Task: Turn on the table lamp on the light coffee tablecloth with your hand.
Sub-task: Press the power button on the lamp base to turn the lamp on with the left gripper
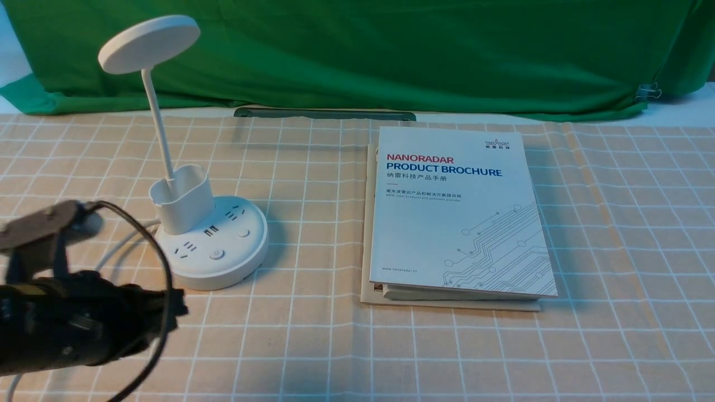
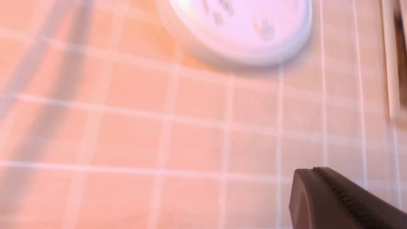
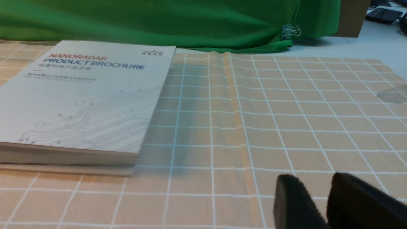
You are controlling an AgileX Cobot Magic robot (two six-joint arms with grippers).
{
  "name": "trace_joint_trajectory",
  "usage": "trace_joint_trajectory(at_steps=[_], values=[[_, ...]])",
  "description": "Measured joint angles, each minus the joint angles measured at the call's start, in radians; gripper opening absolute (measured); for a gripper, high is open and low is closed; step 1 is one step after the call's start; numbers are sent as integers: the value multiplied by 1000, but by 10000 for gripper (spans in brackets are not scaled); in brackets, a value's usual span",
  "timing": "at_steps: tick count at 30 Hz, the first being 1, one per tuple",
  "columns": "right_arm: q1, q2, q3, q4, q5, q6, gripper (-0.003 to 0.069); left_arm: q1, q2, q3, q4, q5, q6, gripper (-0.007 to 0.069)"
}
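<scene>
The white table lamp stands at the left on the light coffee tablecloth, with its disc head on a thin neck, a cup holder, and sockets and buttons on the round base. Its white cord runs off to the left. My left hand hovers low over the cloth just in front and left of the base, not touching it. In the blurred left wrist view the left gripper is shut and empty, and the lamp base lies ahead. My right gripper is slightly open and empty over bare cloth.
A white product brochure lies on a tan booklet right of the lamp, and shows in the right wrist view. A green backdrop and a dark bar line the far edge. A black cable loops over my left arm.
</scene>
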Motion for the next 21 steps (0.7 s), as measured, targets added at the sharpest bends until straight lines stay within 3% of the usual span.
trace_joint_trajectory(at_steps=[4,9,14,21], values=[[0,0,0,0,0,0,238,-96,133,-91,20,19,5,1],[0,0,0,0,0,0,238,-204,322,-301,279,20,-195,1],[0,0,0,0,0,0,238,-208,469,-488,522,17,-378,1],[0,0,0,0,0,0,238,-208,603,-646,659,47,-435,1]])
